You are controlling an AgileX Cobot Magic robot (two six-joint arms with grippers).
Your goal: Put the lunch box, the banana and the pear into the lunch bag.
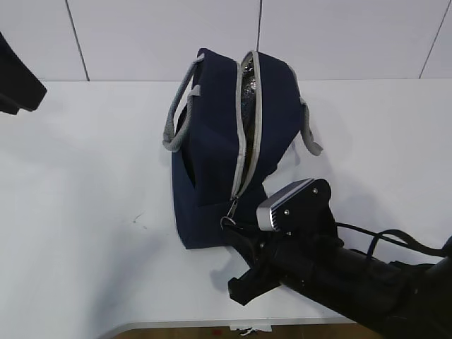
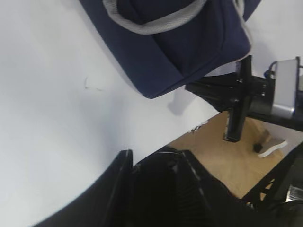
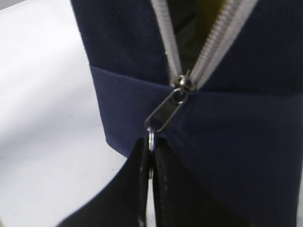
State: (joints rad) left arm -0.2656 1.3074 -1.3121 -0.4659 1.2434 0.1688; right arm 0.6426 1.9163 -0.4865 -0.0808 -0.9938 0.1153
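The navy lunch bag stands on the white table, its grey zipper parted along the top with silver lining showing inside. My right gripper is shut on the ring zipper pull, just below the slider at the bag's near end. In the exterior view that gripper sits at the bag's lower front corner. My left gripper hovers over the table left of the bag, open, with nothing between its fingers. The lunch box, banana and pear are out of view; a yellowish patch shows through the opening.
The table's front edge runs just below my right arm, with brown floor beyond it. Grey handles hang on both sides of the bag. My left arm is at the far left edge.
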